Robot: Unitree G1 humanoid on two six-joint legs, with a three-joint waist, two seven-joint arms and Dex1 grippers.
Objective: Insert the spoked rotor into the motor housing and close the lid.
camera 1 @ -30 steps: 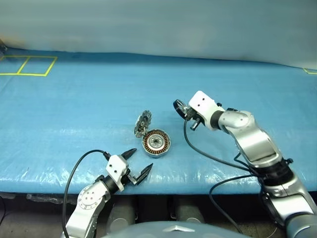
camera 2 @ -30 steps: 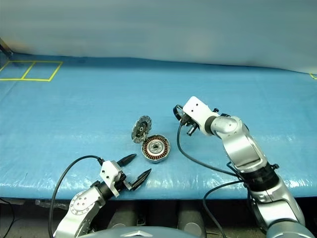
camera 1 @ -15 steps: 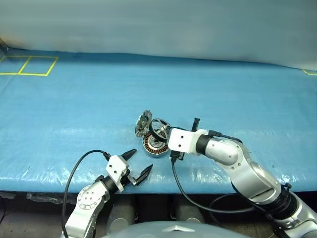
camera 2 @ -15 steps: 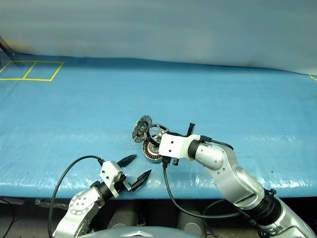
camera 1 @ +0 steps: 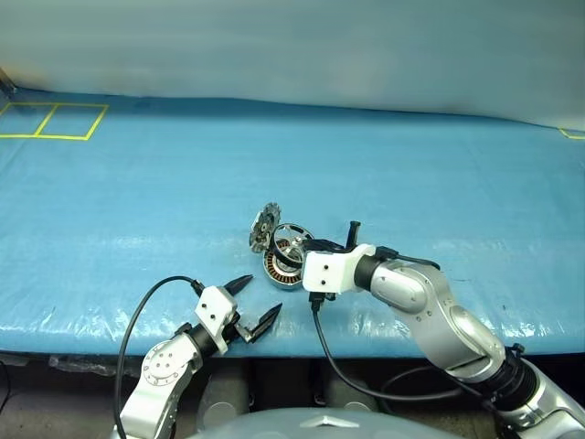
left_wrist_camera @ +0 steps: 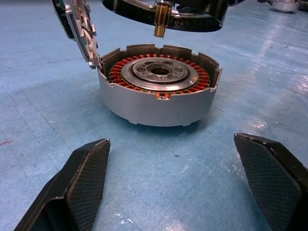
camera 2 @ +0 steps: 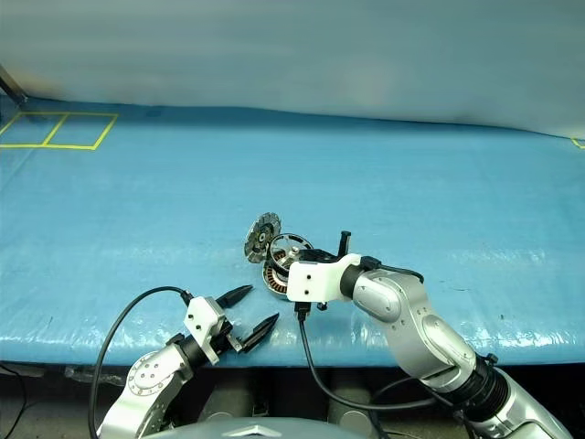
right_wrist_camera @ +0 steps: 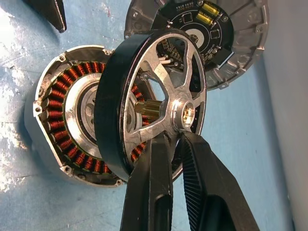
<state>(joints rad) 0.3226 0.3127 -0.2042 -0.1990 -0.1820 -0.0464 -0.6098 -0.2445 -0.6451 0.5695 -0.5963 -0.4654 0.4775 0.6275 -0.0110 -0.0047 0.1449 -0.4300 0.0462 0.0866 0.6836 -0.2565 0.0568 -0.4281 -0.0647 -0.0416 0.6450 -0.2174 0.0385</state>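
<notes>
The motor housing (left_wrist_camera: 159, 103) is matt grey cast metal with glossy copper-red windings (right_wrist_camera: 60, 91) inside, while the spoked rotor (right_wrist_camera: 154, 103) has bright machined silver spokes, a brass-coloured shaft and a smooth black rim. The gripper fingers (left_wrist_camera: 79, 185) are black, finely textured pads, and the table cover (camera 1: 137, 201) is a glossy, wrinkled blue plastic sheet.

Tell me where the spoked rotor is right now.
The spoked rotor is held in the right gripper, hovering just above the open motor housing near the blue table's front edge, with the raised lid beside it.
</notes>
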